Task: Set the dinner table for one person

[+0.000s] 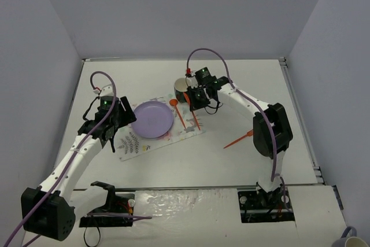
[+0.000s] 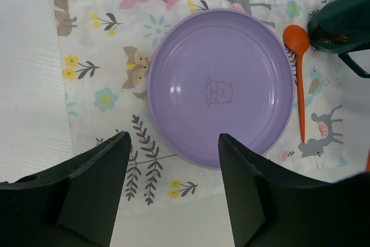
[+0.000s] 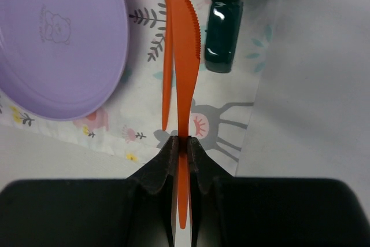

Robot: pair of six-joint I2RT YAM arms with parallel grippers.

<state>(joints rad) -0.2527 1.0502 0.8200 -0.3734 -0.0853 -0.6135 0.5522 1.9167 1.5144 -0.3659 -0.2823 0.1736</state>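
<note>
On the table [image 1: 231,85], an orange fork [image 1: 238,140] lies nearest, right of the mat [image 1: 130,143] and seemingly not yet placed. Farther back the mat holds the plate [image 1: 153,118] and spoon [image 1: 178,114]; the left gripper [image 2: 173,140] hovers spread, while the right gripper [image 3: 182,143] pinches the knife [image 3: 184,56] beside the spoon. Farthest, the mug [image 1: 181,89] is set, the knife's tip showing in front of it; whether the knife touches the mat is unclear.
</note>
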